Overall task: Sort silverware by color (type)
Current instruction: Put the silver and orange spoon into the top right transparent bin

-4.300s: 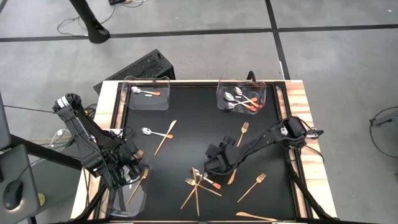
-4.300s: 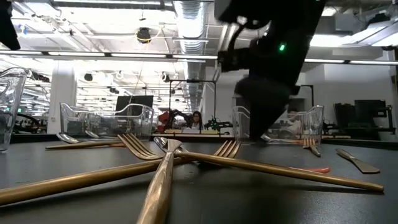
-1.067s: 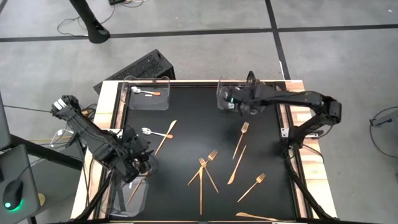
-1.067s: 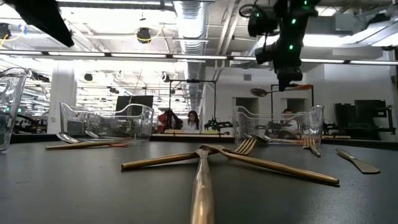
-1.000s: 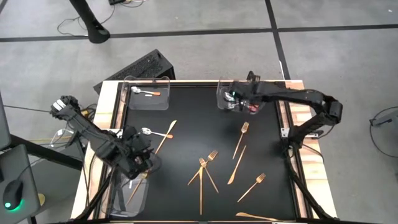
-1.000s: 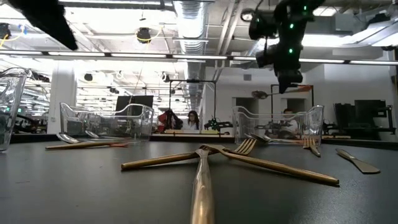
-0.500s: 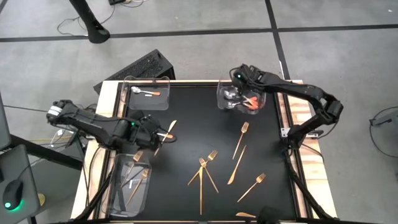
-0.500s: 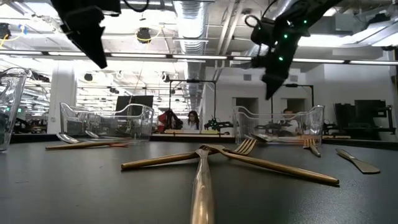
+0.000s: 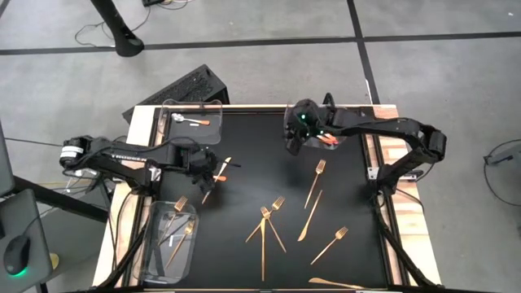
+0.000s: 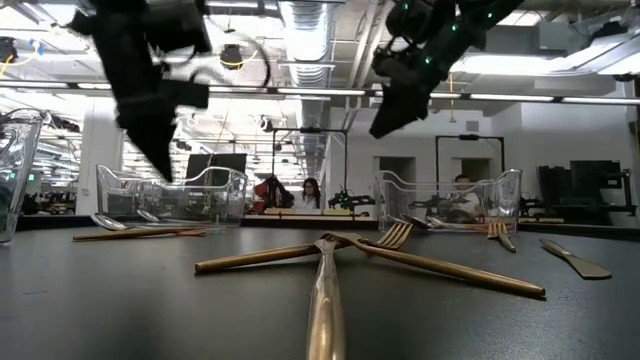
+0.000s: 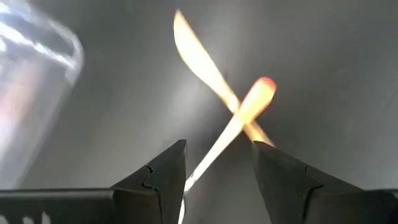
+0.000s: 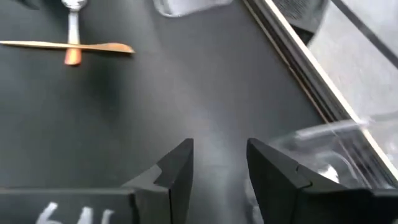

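Left hand (image 11: 217, 165) open above crossed knife (image 11: 202, 59) and spoon (image 11: 239, 118); right hand (image 12: 219, 158) open, empty.

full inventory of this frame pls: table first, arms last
Mat: 1, black, covers the table.
Trays: 3, clear; far-left, far-right, near-left.
Spoons: silver, orange handles; 1 in far-left tray, 1 crossing a knife under the left gripper, several in far-right tray.
Forks: gold; at least 4 loose mid-table, a few in near-left tray.
Knives: 4, gold; left of centre, centre-right, near centre, near edge.
People: 2, far in the room behind.
Left gripper: open, above the crossed spoon and knife.
Right gripper: open, empty, beside far-right tray.
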You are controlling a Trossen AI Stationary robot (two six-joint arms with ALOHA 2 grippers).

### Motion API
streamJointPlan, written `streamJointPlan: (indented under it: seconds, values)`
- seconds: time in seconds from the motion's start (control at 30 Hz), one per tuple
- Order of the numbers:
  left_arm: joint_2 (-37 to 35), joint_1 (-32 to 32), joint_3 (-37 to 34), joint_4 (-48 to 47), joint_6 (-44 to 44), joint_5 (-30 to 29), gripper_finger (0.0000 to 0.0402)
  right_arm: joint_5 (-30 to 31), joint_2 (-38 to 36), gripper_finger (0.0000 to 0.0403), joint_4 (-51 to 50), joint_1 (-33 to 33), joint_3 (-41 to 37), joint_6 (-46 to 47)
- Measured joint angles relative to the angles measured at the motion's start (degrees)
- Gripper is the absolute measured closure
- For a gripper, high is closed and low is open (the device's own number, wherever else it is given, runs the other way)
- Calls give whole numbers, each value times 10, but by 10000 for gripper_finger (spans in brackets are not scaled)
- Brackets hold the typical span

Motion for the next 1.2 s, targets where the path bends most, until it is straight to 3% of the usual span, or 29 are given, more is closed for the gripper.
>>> streamJointPlan:
  seconds: [0.2,0.43,0.6,0.73,0.83,1.0,1.1,1.2]
  values:
    - [23,78,-32,4,64,71,235,4,0,239,29,41,0,0]
    - [87,95,-32,10,121,71,235,7,0,239,29,44,0,-1]
    - [139,95,-28,5,130,31,235,7,0,239,28,44,0,-2]
    - [156,95,-26,3,152,51,241,7,0,239,29,44,0,-2]
    - [157,95,-26,3,155,62,278,7,0,239,29,44,0,-2]
    - [146,96,-15,-2,154,52,387,-3,0,239,44,46,-13,6]
    - [132,88,-8,-7,151,30,395,-64,0,239,149,48,-80,50]
    - [110,69,-3,0,162,-34,398,-126,1,239,280,48,-164,97]
